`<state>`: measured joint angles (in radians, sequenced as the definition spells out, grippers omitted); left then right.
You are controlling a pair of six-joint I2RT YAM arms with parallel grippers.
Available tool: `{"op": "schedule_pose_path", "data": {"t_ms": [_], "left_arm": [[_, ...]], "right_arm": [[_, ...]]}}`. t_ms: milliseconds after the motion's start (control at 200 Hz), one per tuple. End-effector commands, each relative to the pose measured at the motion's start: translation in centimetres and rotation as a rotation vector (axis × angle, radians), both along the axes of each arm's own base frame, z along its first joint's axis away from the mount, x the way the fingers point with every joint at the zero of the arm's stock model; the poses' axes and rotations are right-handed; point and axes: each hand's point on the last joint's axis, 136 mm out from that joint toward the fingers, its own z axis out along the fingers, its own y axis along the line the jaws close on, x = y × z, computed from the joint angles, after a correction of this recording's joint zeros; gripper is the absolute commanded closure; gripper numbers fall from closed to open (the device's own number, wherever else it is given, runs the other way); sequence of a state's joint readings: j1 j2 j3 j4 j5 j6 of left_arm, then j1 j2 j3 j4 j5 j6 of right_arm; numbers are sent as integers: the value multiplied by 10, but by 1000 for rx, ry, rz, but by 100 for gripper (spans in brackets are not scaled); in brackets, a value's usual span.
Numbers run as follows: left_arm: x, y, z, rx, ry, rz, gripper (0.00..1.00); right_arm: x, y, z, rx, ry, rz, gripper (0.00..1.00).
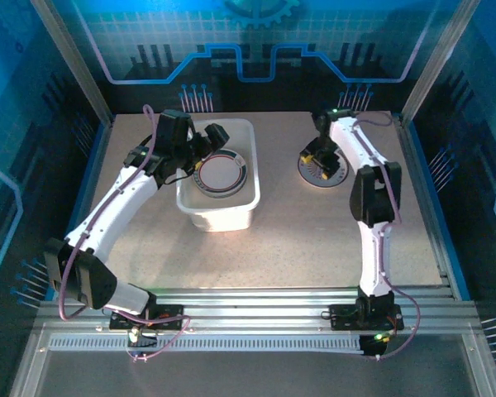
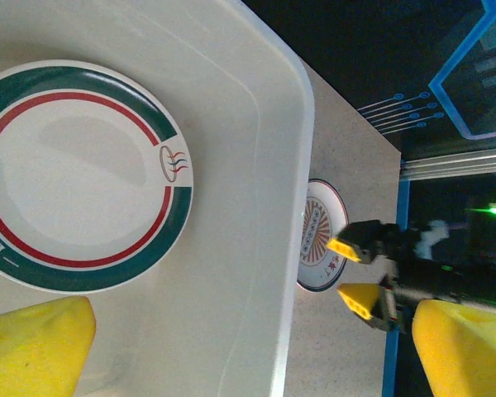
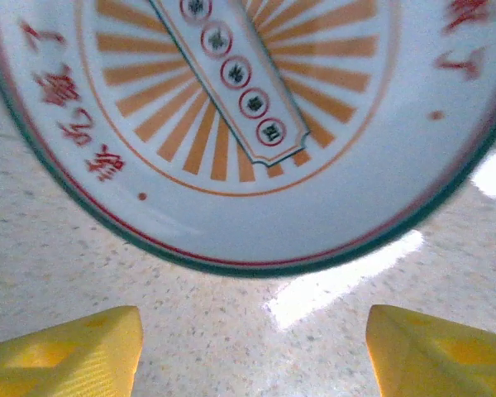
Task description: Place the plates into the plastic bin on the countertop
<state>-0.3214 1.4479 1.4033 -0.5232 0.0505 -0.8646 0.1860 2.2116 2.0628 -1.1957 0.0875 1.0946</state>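
A green-and-red-rimmed plate (image 1: pixel 221 174) (image 2: pixel 78 174) lies flat inside the white plastic bin (image 1: pixel 219 213) (image 2: pixel 260 157) on the countertop (image 1: pixel 314 240). My left gripper (image 1: pixel 205 149) (image 2: pixel 248 356) hovers open over the bin with nothing between its yellow fingers (image 2: pixel 33 347). A second plate (image 1: pixel 324 171) (image 2: pixel 317 236) (image 3: pixel 248 124), with an orange radial centre, lies on the countertop right of the bin. My right gripper (image 1: pixel 314 159) (image 2: pixel 351 273) (image 3: pixel 252 356) is open and low beside that plate's rim, with bare countertop between its fingers.
Blue side edges and metal rails (image 1: pixel 430 99) frame the countertop. The bin's right wall (image 2: pixel 302 124) stands between the two grippers. Open countertop lies in front of the bin and plate.
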Motion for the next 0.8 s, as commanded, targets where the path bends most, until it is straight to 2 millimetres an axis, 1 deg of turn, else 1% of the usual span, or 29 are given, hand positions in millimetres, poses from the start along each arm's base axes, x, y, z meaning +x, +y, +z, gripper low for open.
{"op": "schedule_pose_path", "data": {"t_ms": [0,115,195,325,420,580,705,795], "left_arm": [[-4,0,16,-19,-55,-28,1],[-4,-2,17,-21,-64,-41,1],[-4,-3,18,-18,-75,-58,1],[-3,-4,18,-10,-80,-67,1],[-1,-4,19,-6,-84,-69,1],[1,-3,15,6,-72,-70,1],[4,-4,13,10,-62,-71,1],[6,-5,11,11,-53,-73,1]], "right_arm": [[-10,-27,15,-40,-57,-69,25],[-31,-38,-9,13,-45,-151,26],[-36,-43,-23,27,-45,-181,28],[-33,-46,-36,-7,-23,-192,29],[-26,-47,-46,-19,-36,-213,29],[-14,-46,-62,-30,-64,-254,29],[-15,-42,-73,-26,-22,-256,29],[-24,-41,-77,-29,4,-264,29]]}}
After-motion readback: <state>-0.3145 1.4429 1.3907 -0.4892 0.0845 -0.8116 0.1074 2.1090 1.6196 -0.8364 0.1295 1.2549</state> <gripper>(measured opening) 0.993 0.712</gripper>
